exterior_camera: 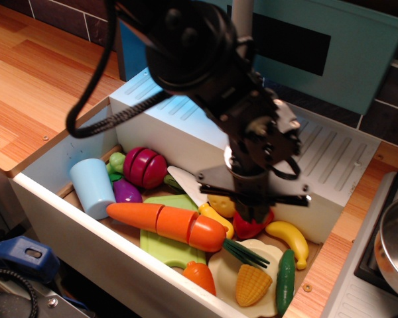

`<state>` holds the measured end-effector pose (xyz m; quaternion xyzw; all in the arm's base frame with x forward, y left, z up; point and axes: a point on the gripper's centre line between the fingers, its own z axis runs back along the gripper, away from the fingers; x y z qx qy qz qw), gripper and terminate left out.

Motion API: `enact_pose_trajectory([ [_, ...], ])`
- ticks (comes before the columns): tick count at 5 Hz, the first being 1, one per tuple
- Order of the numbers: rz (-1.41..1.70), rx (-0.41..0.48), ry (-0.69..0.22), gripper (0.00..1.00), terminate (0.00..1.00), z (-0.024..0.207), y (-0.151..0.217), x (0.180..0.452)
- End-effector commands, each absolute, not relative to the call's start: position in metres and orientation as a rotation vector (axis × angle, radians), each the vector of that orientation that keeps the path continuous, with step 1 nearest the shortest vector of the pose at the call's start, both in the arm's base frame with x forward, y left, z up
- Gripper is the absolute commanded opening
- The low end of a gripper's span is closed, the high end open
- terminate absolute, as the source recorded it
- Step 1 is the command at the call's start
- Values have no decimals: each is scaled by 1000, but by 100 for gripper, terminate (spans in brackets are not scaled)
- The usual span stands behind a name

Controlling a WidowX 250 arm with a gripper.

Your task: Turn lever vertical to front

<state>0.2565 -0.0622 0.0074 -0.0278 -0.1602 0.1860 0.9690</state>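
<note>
My gripper (253,213) hangs over the white sink (66,215), pointing down above the toy red pepper (241,229) and the yellow potato. The black arm and wrist (252,132) cover the middle of the grey ribbed counter top (331,156). The small light-grey lever is hidden behind the arm. Only the top of the tall grey faucet column (242,14) shows above the arm. The fingers are dark and seen end-on, so I cannot tell whether they are open or shut. Nothing shows held between them.
The sink holds toy food: an orange carrot (166,224), a blue cup (93,187), a purple onion (144,167), corn (253,285), a banana (288,240), a white knife (188,184). A steel pot (395,245) stands at the right. A teal panel (358,46) stands behind.
</note>
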Motion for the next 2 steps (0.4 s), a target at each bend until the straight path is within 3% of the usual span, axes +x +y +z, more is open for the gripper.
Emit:
enact_pose_trajectory([
  [1, 427, -32, -226, 0, 0, 31, -65, 262],
  [2, 400, -10, -81, 100, 100, 49, -69, 272],
])
